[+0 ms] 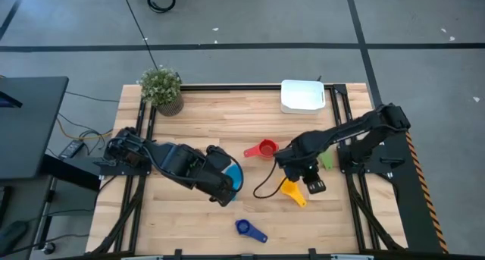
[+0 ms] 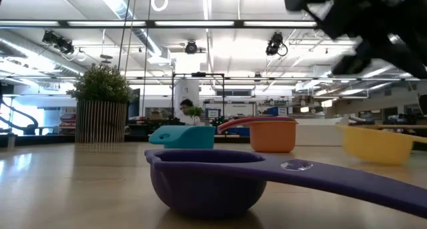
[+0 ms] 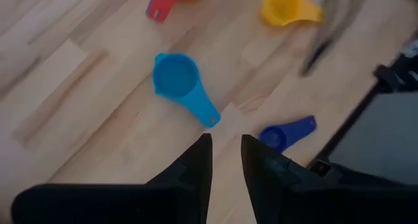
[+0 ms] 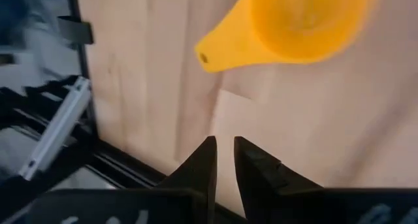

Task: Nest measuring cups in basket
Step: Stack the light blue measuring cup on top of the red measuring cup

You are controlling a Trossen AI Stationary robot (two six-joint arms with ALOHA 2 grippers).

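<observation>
Measuring cups lie loose on the wooden table. A light blue cup [image 1: 236, 175] [image 3: 179, 80] sits upright, partly under my left gripper [image 1: 226, 190], which hovers above it, narrowly open and empty [image 3: 226, 152]. A yellow cup [image 1: 292, 192] [image 4: 294, 28] rests on the table below my right gripper [image 1: 305, 178], which is raised above it, narrowly open and empty [image 4: 225, 155]. A red cup with orange in it [image 1: 264, 148] lies mid-table. A dark blue cup [image 1: 248, 230] [image 2: 207, 182] stands near the front edge. A green cup [image 1: 326, 161] shows beside the right arm. The white basket [image 1: 303, 95] stands at the far edge.
A potted green plant [image 1: 161, 89] stands at the far left corner. Black frame rails [image 1: 345, 139] run along both table sides. A dark cable [image 1: 265, 188] hangs in a loop from my right gripper, above the wood beside the yellow cup. Bare wood lies between the red cup and the basket.
</observation>
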